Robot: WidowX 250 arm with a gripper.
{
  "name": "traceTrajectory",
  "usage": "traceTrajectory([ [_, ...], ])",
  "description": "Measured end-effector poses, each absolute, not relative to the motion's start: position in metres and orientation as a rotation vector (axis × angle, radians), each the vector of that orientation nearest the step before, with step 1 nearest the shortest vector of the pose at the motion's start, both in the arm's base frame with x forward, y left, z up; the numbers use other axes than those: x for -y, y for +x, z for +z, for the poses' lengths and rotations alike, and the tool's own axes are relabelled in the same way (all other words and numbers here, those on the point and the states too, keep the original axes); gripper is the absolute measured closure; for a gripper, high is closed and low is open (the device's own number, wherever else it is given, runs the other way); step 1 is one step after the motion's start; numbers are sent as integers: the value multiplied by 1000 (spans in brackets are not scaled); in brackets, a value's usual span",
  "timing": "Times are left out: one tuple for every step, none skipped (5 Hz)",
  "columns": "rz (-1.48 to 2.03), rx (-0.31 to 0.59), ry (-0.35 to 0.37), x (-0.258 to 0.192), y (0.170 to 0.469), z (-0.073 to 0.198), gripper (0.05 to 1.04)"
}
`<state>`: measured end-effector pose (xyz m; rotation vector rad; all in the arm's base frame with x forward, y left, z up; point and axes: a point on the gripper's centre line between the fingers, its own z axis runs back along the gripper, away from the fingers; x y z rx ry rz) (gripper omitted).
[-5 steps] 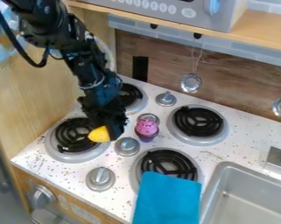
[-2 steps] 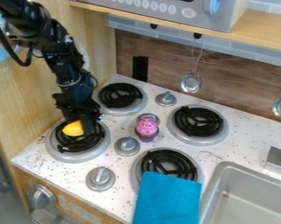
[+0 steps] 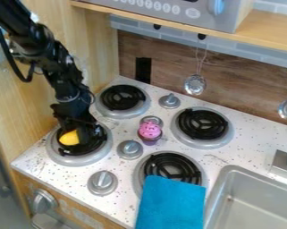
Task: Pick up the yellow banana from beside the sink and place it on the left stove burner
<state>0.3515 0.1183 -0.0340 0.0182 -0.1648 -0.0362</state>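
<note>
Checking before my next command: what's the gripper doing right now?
Gripper: closed, holding the yellow toy at the burner beneath it.

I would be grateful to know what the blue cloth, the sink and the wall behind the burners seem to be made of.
The cloth looks like soft fabric, matte and slightly fuzzy. The sink seems smooth gray metal or plastic. The wall shows brown grain, so wood or a printed imitation.

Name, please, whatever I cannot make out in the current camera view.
All in the camera view:
- Right side of the yellow thing: behind the gripper.
- Front of the burner nearest the sink: under the blue cloth.
- Sink's lower right: cut off by the picture's edges.
</note>
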Motion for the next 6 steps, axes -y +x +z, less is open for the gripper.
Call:
traceTrajectory([
  [-14,211,75,-128,359,-40,579],
  [19,224,93,-132,364,-45,507],
  [29,219,86,-130,360,-47,209],
  [38,209,81,-128,345,-40,69],
  [55,243,90,-126,338,-18,73],
  [71,232,86,-121,324,3,73],
])
